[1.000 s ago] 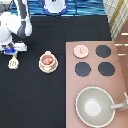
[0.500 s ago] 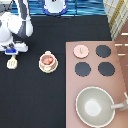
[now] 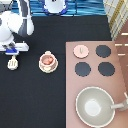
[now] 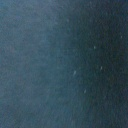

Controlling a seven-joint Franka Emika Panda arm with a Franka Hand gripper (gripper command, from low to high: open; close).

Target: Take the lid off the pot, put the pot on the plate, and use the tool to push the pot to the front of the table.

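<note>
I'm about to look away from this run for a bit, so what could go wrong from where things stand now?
The gripper has closed on the tool, whose handle is short; a poor grasp could leave it askew. The pot rests on the plate, so a hard push might tip it or slide it off the rim. The lid lies on the stove over a burner, apart from the work.
</note>
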